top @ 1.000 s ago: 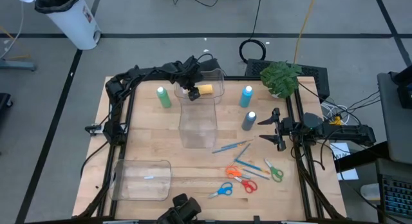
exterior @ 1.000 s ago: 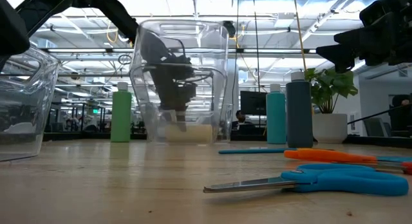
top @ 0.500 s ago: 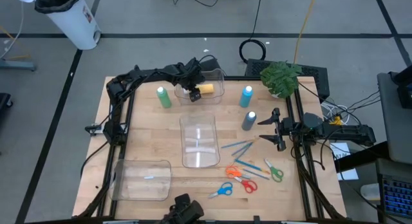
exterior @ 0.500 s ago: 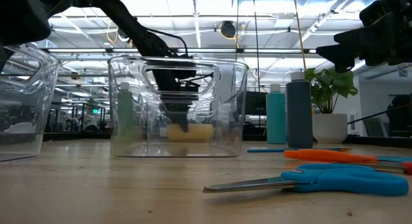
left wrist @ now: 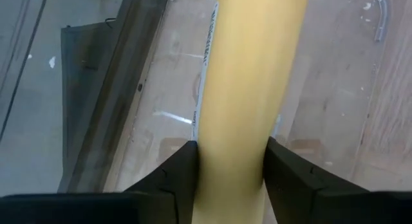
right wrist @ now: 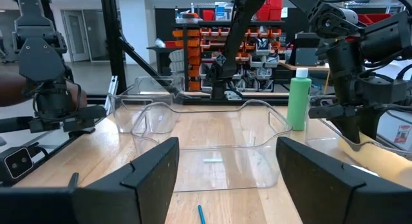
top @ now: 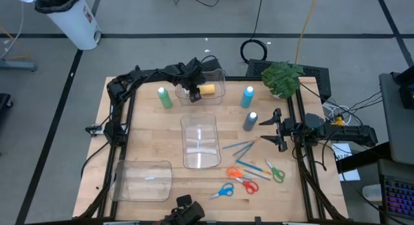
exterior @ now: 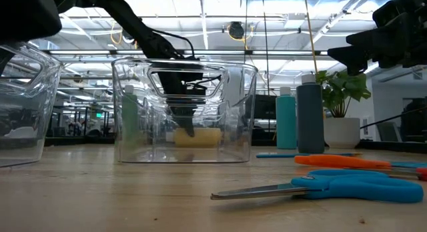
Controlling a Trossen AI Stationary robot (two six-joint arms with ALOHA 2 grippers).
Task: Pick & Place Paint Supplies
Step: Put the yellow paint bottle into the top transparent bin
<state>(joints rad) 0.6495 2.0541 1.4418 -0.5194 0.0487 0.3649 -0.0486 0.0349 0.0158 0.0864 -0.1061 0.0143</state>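
nearest you, blue scissors (exterior: 360,186) lie on the table (top: 155,131); behind them your clear bin (top: 199,139) sits mid-table; at the far edge your left gripper (top: 192,94) clasps the yellow bottle (top: 207,90) lying inside the far container (top: 216,79); your right gripper (top: 275,129) waits unclenched beside the grey-blue bottle (top: 250,121)

Count: paint bottles (top: 165,98), 4; clear bins (top: 199,141), 3; scissors (top: 222,191), 3; brushes (top: 234,147), several; potted plant (top: 282,77), 1.
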